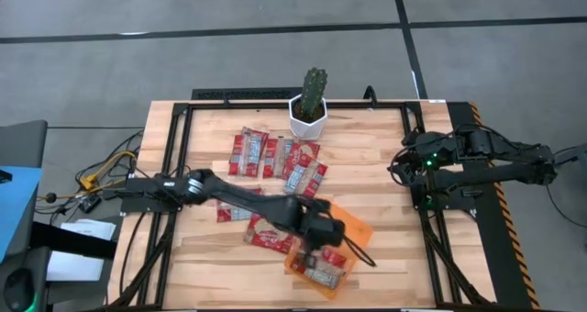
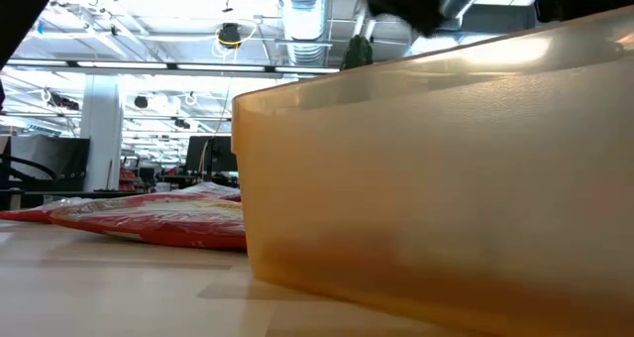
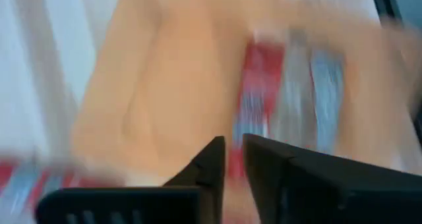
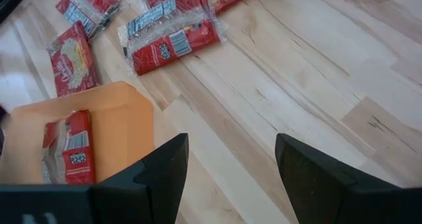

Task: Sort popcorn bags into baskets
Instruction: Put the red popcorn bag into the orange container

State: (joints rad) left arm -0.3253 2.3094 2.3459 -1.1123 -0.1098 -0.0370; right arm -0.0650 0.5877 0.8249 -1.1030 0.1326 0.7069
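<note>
The orange tray [image 1: 353, 228] lies at the table's near middle, with red popcorn bags [image 1: 323, 272] in its near end. It also shows in the low view [image 2: 446, 178] and the right wrist view [image 4: 119, 118]. Several more red bags lie flat on the wood: near the pot [image 1: 280, 156], left of the tray [image 1: 266, 234] and in the low view [image 2: 149, 218]. My left gripper [image 1: 323, 234] hovers over the tray, its fingers [image 3: 264, 165] nearly together with nothing between them. The left wrist view is blurred. My right gripper [image 4: 227, 158] is open and empty at the table's right side.
A white pot with a green cactus [image 1: 309, 110] stands at the table's far middle edge. Bare wood [image 1: 385, 183] lies between the tray and my right arm [image 1: 459, 161]. Cables [image 1: 105, 170] lie off the table's left edge.
</note>
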